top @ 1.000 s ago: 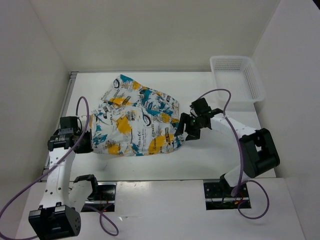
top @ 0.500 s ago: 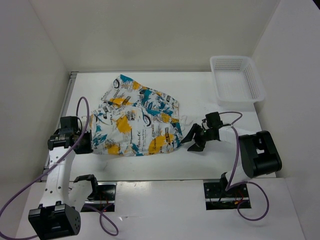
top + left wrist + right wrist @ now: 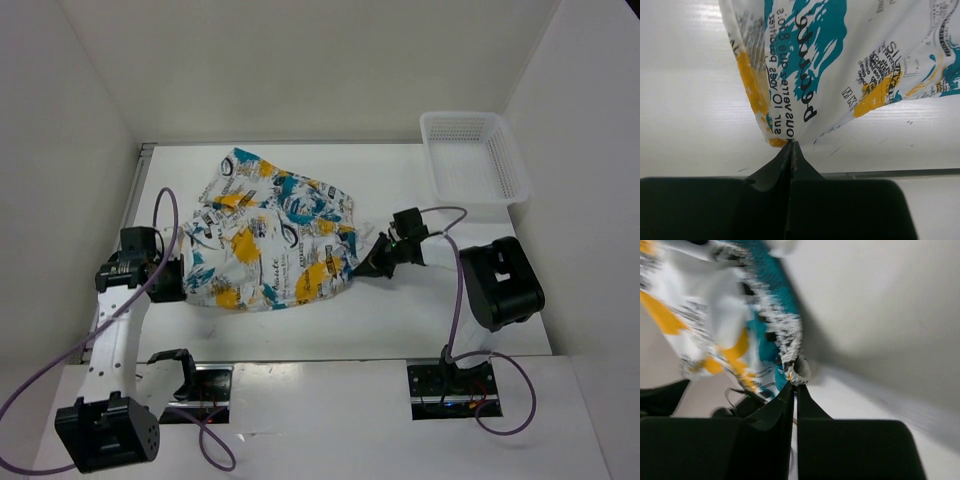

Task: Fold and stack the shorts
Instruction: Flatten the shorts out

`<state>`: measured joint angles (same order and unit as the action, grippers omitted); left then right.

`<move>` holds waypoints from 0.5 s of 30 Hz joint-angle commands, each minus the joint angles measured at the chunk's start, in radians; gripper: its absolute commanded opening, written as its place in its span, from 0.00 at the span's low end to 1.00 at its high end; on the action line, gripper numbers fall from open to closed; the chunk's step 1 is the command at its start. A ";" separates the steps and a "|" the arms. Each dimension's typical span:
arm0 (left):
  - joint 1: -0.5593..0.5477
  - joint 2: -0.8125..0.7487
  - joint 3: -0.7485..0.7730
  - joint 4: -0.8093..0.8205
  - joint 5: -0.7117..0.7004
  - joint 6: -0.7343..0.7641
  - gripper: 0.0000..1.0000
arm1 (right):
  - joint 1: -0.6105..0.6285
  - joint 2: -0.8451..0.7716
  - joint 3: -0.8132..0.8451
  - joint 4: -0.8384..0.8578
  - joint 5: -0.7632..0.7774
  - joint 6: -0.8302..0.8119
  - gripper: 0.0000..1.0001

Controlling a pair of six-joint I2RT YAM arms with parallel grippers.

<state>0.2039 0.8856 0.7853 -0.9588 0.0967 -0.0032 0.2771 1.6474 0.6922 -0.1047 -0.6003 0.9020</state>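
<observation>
The shorts (image 3: 270,240) lie rumpled on the desk (image 3: 420,310) between both pincers, one edge pinched in the closed left pincer (image 3: 791,144), the opposite edge in the closed right pincer (image 3: 794,386).

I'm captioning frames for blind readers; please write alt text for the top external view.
Printed shorts lie rumpled on a white table, seen from above, the left gripper pinching their left edge and the right gripper their right edge. A white mesh basket sits at the far right corner.
</observation>
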 commanded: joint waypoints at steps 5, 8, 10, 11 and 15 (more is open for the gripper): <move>0.006 0.286 0.219 0.235 0.107 0.003 0.00 | -0.045 0.066 0.438 -0.133 0.109 -0.094 0.00; 0.017 0.462 0.475 0.270 0.152 0.003 0.00 | -0.079 0.101 0.639 -0.217 0.118 -0.135 0.00; 0.029 0.548 0.622 0.270 0.178 0.003 0.00 | -0.107 0.115 0.775 -0.260 0.129 -0.167 0.00; 0.029 0.565 0.750 0.270 0.178 0.003 0.00 | -0.107 0.115 0.811 -0.297 0.152 -0.176 0.00; 0.067 0.576 0.858 0.270 0.251 0.003 0.00 | -0.128 0.052 0.851 -0.352 0.210 -0.218 0.00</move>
<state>0.2417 1.4933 1.5715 -0.7074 0.2638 -0.0044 0.1619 1.7500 1.5238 -0.3351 -0.4576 0.7479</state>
